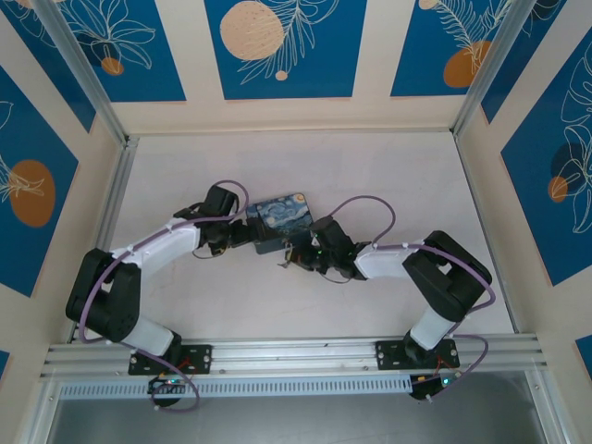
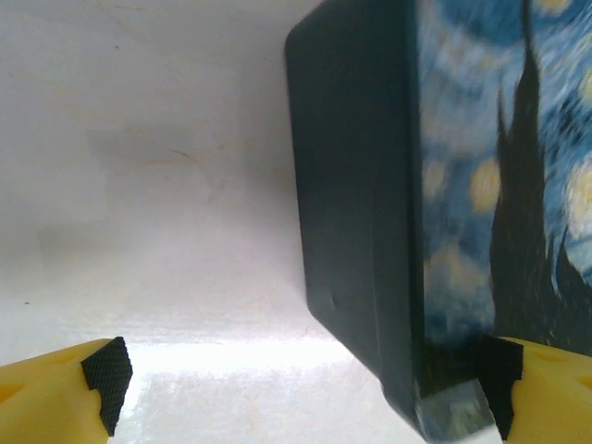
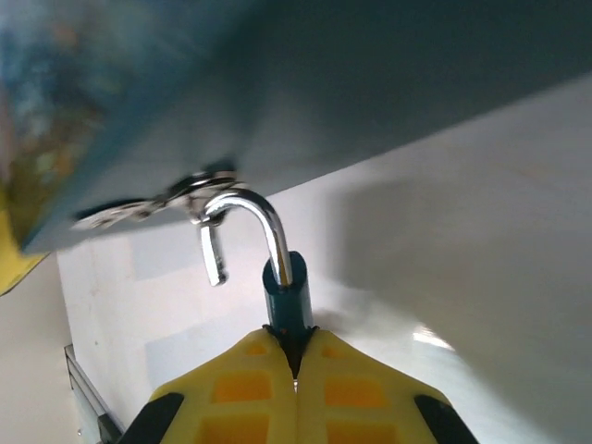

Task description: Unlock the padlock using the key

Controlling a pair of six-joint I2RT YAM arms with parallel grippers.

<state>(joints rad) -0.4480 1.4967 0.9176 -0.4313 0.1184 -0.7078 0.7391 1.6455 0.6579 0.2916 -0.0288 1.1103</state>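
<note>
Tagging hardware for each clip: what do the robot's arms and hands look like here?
Left arm and right arm have white link shells with bulky black joints, each trailed by a looping purple cable. Black bases sit on an aluminium rail. The left hand and right hand have yellow fingers; the left's carry black textured pads.

The padlock (image 3: pixel 287 301) has a smooth, dark teal painted body with a dull sheen. Its shackle (image 3: pixel 266 222) is bright polished metal, mirror-glossy. The tin (image 2: pixel 356 185) has dark matt painted side walls, a lightly glossy printed lid and a silvery metal hasp (image 3: pixel 157 199). The right gripper (image 3: pixel 294 350) has smooth yellow plastic fingers. The left gripper (image 2: pixel 303 381) carries black pads (image 2: pixel 106 375) with a fine rough grain. The table (image 1: pixel 388 166) is white and matt, faintly shiny where light falls. A brushed aluminium rail (image 1: pixel 296 351) runs along its near edge.
</note>
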